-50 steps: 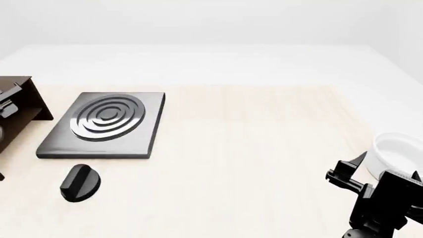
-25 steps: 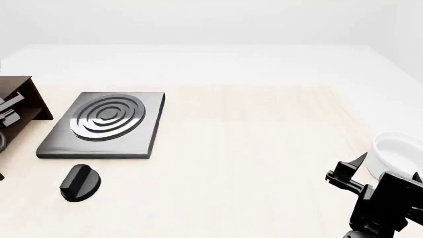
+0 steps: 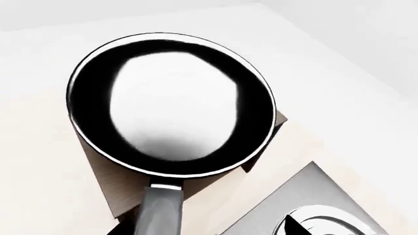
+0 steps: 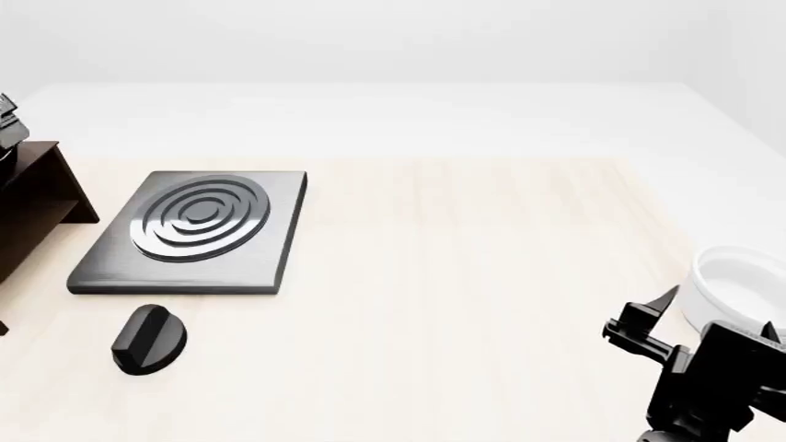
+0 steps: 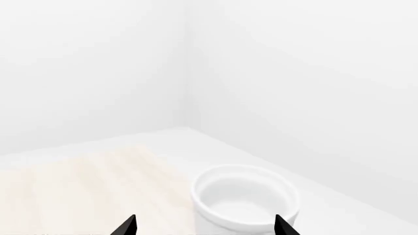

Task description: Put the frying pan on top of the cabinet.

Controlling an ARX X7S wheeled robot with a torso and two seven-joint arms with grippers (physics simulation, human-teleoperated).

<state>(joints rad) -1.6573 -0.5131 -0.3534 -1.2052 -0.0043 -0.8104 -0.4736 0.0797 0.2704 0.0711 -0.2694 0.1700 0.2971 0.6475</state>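
Note:
The frying pan (image 3: pixel 173 105), round and black with a glossy inside, fills the left wrist view. Its long handle (image 3: pixel 160 210) runs back toward the camera. It rests on top of the dark brown cabinet (image 3: pixel 117 188), which looks smaller beneath it. My left gripper's fingertips show at the bottom edge of that view; it is open around the handle. In the head view the left gripper (image 4: pixel 6 118) shows only at the far left edge, above the cabinet (image 4: pixel 43 198). My right gripper (image 5: pixel 204 227) is open and holds nothing; it sits low at the right (image 4: pixel 639 318).
A flat grey stove plate (image 4: pixel 197 230) with concentric rings lies right of the cabinet, also in the left wrist view (image 3: pixel 320 196). A black knob (image 4: pixel 150 339) lies in front of it. A white bowl (image 4: pixel 737 285) (image 5: pixel 245 196) stands just beyond the right gripper.
At the head view's left edge my left gripper has risen from beside the cabinet's front to above its top. The right arm has barely moved.

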